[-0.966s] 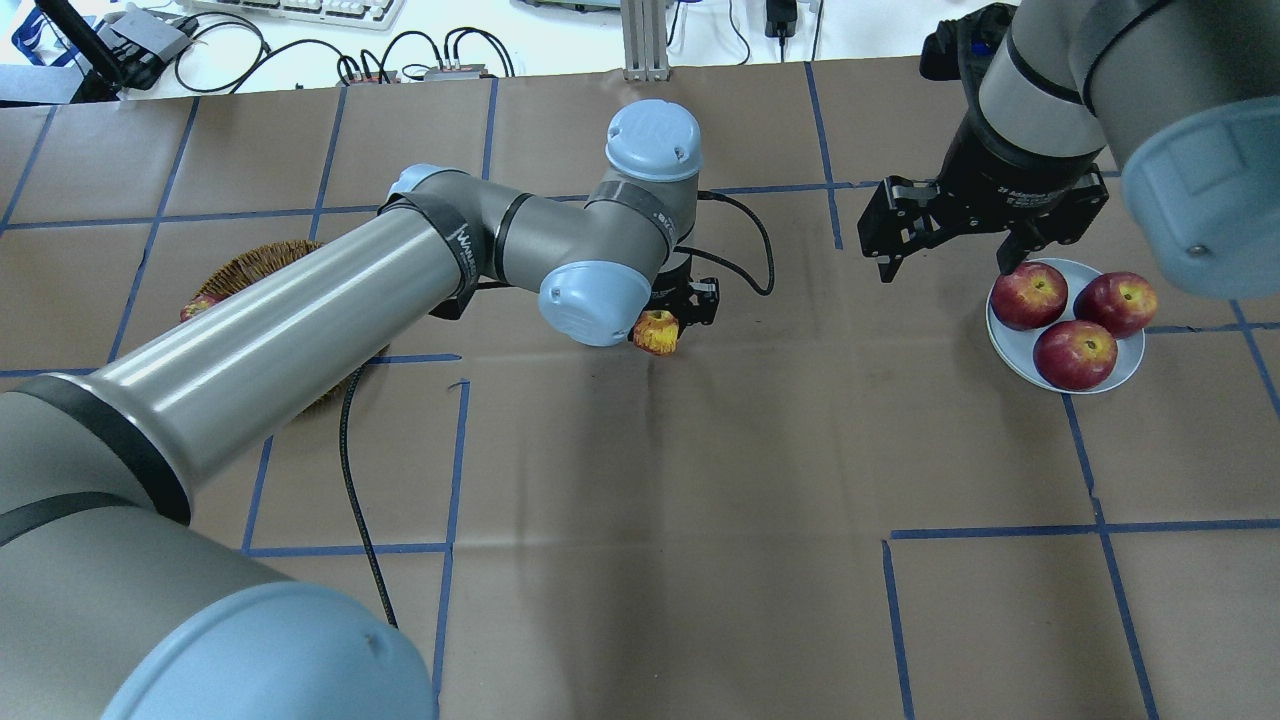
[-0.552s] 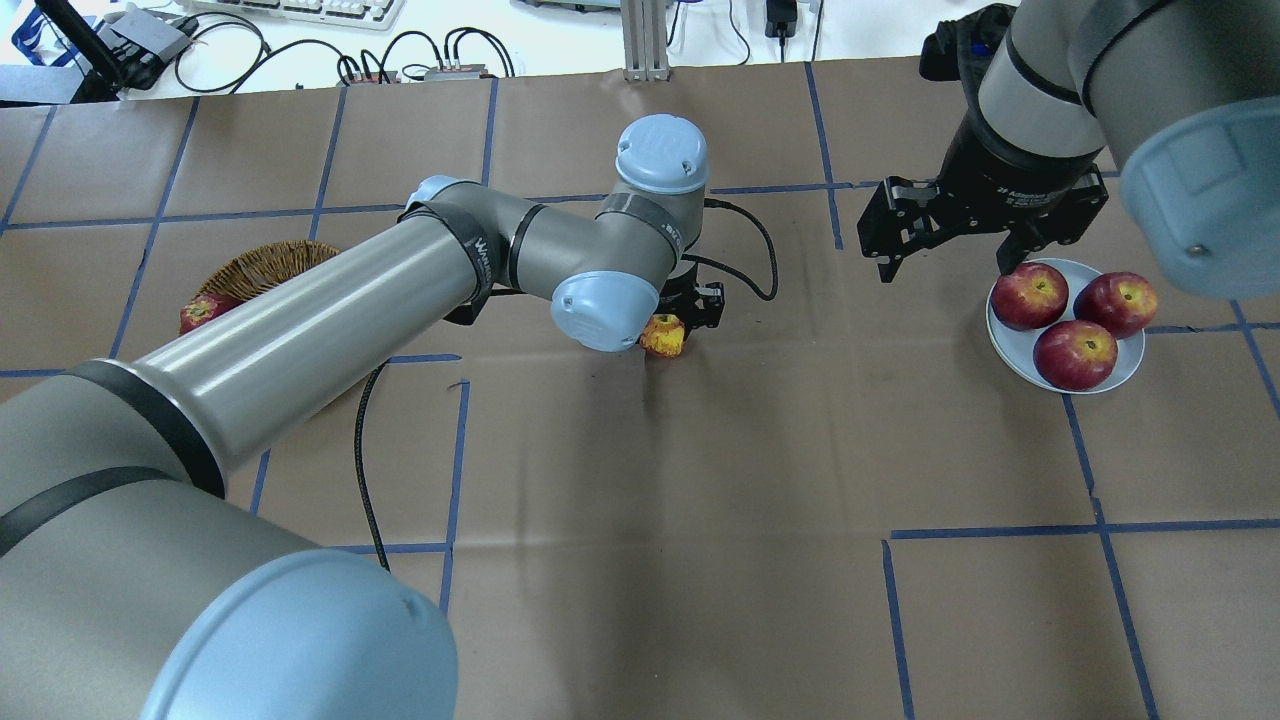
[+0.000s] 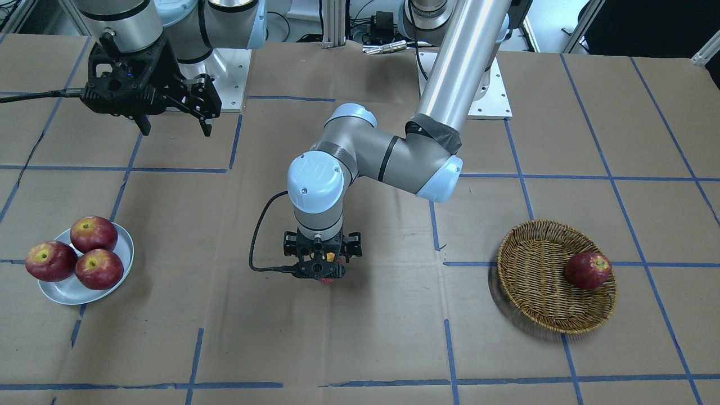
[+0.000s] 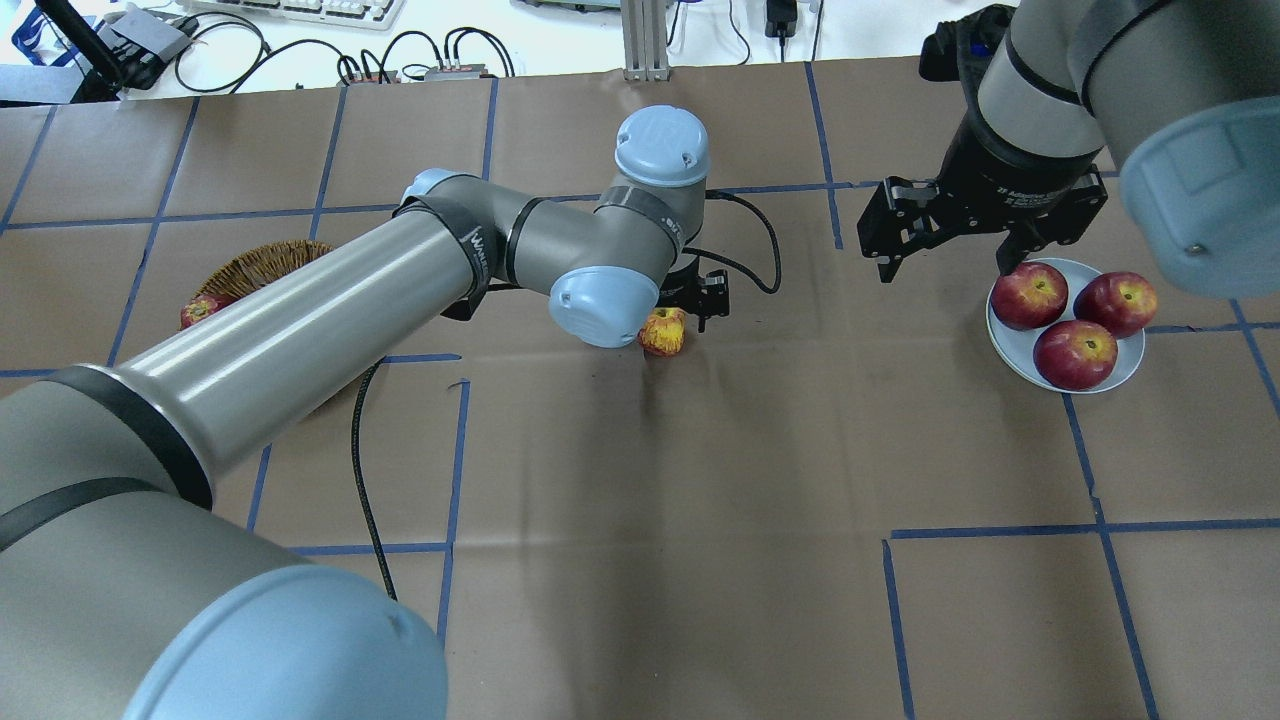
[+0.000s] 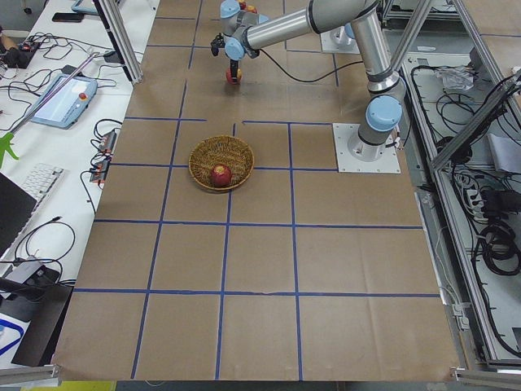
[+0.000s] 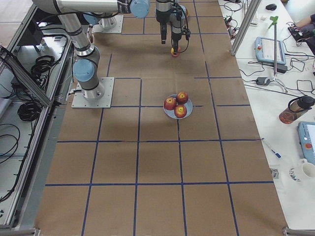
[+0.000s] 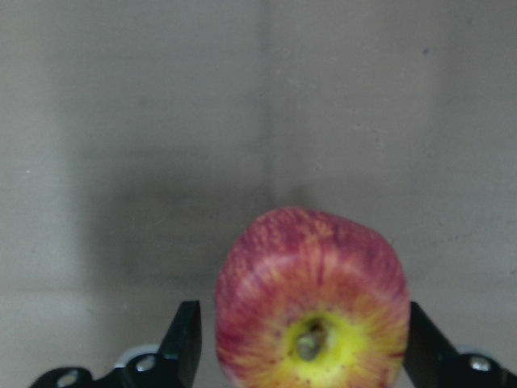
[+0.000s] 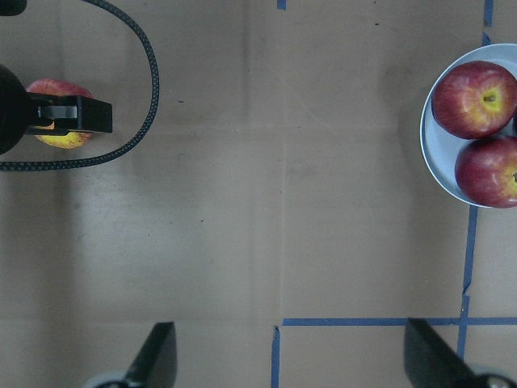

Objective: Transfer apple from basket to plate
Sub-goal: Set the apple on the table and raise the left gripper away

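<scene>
The apple [image 7: 311, 299], pinkish-red with a yellow patch round the stem, sits between the fingers of my left gripper [image 4: 672, 325] low over the middle of the table. The gripper is opening around it. I cannot tell whether the apple touches the paper. It also shows in the overhead view [image 4: 663, 333] and the right wrist view [image 8: 58, 141]. The wicker basket [image 3: 534, 281] holds one dark-red apple [image 3: 586, 270]. The pale plate [image 4: 1003, 345] holds three dark-red apples [image 4: 1075, 355]. My right gripper [image 4: 945, 268] hangs open and empty beside the plate.
The table is covered in brown paper with blue tape lines. A black cable [image 4: 355, 470] trails from my left arm across the table. Keyboards and cables [image 4: 300, 10] lie beyond the far edge.
My left gripper has barely moved, but has opened wider around the apple. My right arm has not moved.
</scene>
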You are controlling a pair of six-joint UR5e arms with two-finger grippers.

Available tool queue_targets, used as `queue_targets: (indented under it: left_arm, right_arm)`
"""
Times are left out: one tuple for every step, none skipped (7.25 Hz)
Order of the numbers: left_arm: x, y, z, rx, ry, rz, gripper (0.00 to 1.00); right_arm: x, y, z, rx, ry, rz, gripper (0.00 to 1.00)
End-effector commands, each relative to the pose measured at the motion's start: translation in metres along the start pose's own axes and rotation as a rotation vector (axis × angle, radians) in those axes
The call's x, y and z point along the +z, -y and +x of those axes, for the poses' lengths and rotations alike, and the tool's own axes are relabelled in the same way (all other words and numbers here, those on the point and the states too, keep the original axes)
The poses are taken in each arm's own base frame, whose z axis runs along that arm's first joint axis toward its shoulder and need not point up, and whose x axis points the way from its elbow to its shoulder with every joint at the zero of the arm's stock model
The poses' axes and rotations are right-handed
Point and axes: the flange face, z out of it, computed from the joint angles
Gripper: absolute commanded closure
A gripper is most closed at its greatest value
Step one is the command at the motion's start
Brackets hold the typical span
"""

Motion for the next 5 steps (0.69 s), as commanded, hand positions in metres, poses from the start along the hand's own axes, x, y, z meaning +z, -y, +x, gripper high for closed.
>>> queue_targets:
  left_arm:
    - [-0.080, -0.014, -0.021, 0.003, -0.004, 0.011, 0.01]
    - [-0.123, -0.031, -0.041, 0.015, 0.006, -0.007, 0.01]
    - [-0.168, -0.039, -0.089, 0.078, 0.009, -0.023, 0.01]
    - [-0.207, -0.054, -0.140, 0.103, 0.005, -0.036, 0.01]
    - [-0.241, -0.078, -0.180, 0.122, 0.005, -0.035, 0.01]
  right_arm:
    - [0.001, 0.001, 0.000, 0.000, 0.002, -0.001, 0.00]
    - [0.001, 0.001, 0.000, 0.000, 0.003, -0.001, 0.00]
    - [0.000, 0.001, -0.001, 0.000, 0.003, 0.007, 0.00]
    - [-0.002, 0.001, -0.001, 0.003, -0.003, 0.018, 0.00]
    - [0.000, 0.004, -0.003, 0.009, 0.004, 0.018, 0.00]
